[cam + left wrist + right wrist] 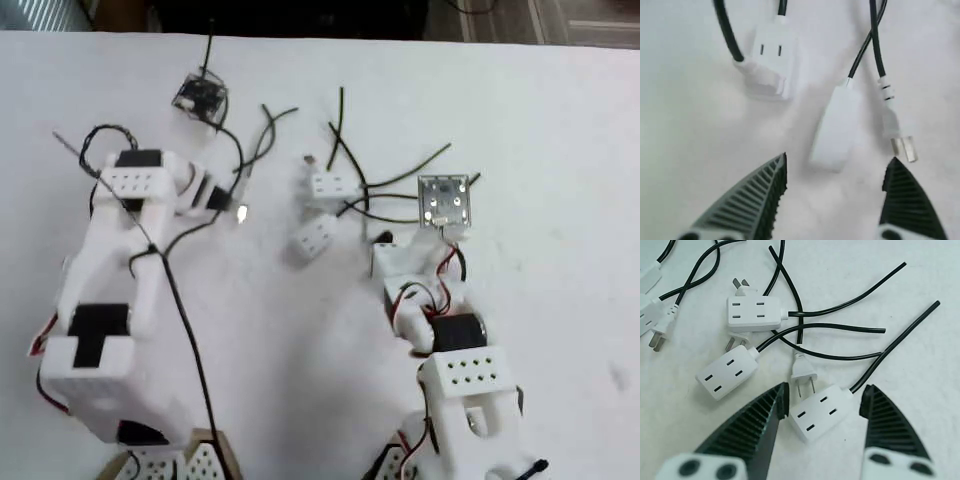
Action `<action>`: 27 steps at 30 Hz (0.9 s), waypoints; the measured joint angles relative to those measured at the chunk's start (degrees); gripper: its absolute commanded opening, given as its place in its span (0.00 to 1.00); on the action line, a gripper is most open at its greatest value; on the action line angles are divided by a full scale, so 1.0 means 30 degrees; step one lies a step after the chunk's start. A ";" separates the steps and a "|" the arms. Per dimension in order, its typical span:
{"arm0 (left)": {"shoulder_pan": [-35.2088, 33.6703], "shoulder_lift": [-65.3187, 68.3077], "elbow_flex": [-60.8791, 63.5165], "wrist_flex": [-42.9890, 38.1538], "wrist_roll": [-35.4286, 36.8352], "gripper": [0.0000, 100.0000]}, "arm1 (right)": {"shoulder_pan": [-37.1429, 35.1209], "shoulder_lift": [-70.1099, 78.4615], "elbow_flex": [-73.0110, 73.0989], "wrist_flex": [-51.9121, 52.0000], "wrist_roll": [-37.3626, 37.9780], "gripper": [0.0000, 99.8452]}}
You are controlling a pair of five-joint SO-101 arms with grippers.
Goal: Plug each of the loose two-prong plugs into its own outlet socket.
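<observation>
A loose two-prong plug lies with its prongs just beside a white outlet block, which sits between the spread fingers of the open right tool near the middle of the worktop, while the left tool, likewise open, faces a second plug and a second block.

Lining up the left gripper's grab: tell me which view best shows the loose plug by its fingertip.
Left wrist view: the plug lies close up, both prongs clear, beside the open left gripper. The high view shows the plug as a small bright speck; the right wrist view shows it far off, much smaller.
</observation>
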 measured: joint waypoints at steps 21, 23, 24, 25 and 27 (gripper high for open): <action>-0.0264 0.2315 -0.1231 0.0352 -0.1114 0.03 | 0.0000 0.0000 0.0000 0.0000 0.0000 0.23; -0.0147 0.1612 -0.1231 0.1114 -0.1114 0.04 | 0.0000 0.0000 0.0000 0.0000 0.0000 0.23; -0.0059 0.1172 -0.1231 0.1641 -0.1114 0.04 | 0.0000 0.0000 0.0000 0.0000 0.0000 0.23; 0.0000 0.0674 -0.1231 0.2227 -0.1114 0.05 | 0.0000 0.0000 0.0000 0.0000 0.0000 0.23; 0.0234 -0.0205 -0.1231 0.3458 -0.1084 0.05 | 0.0000 0.0000 0.0000 0.0000 0.0000 0.23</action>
